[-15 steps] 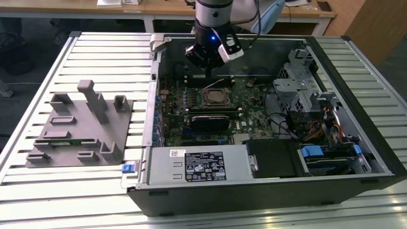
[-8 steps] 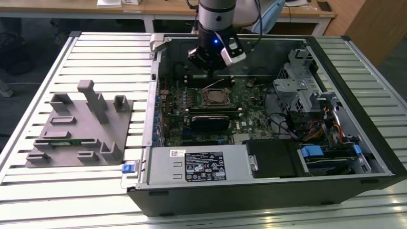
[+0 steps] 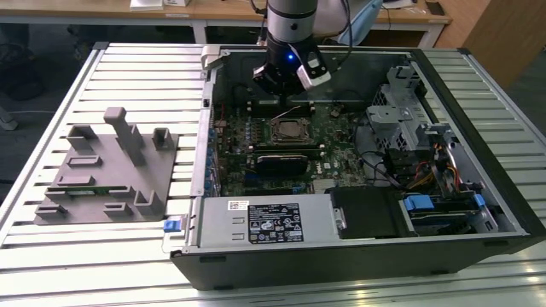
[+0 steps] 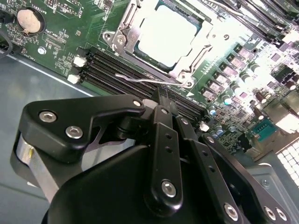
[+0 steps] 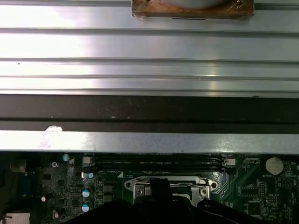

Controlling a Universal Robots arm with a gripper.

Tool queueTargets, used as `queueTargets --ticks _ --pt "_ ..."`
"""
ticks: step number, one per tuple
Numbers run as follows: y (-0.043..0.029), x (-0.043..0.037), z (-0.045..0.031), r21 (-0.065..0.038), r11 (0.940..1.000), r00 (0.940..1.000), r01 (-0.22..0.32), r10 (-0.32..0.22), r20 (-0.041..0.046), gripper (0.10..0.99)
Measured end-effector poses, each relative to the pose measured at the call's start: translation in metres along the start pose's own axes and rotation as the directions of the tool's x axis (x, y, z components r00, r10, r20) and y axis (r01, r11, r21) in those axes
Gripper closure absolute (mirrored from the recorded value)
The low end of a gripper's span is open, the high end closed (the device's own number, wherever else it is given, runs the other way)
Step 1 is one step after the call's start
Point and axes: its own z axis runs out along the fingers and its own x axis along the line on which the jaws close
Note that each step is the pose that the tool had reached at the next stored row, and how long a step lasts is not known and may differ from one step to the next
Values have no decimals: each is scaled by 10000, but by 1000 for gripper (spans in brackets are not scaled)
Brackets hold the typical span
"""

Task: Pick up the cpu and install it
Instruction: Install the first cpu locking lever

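The cpu [image 3: 290,131] lies flat in the black socket of the green motherboard [image 3: 337,150] inside the open computer case. In the second wrist view the cpu [image 4: 164,33] shows as a bright silver square inside a metal frame. A thin wire lever [image 4: 140,80] runs along the socket's side. My gripper [image 3: 284,96] hangs just above the board on the far side of the socket. Its black fingers [image 4: 161,100] are shut together with nothing between them, the tip close to the wire lever. In the first wrist view the fingers' tip [image 5: 159,187] sits in front of the socket frame [image 5: 140,189].
Empty memory slots [image 4: 117,70] run beside the socket. A black cooler block [image 3: 286,161] sits near it. A drive cage [image 3: 401,121] and cables fill the exterior view's right, and a power supply [image 3: 265,220] the front. A grey fixture tray [image 3: 102,173] lies on the slatted table.
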Motion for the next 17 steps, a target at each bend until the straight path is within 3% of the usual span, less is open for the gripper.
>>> queueTargets --ticks 17 --pt "-3 -15 35 -2 10000 10000 1 -1 2 980"
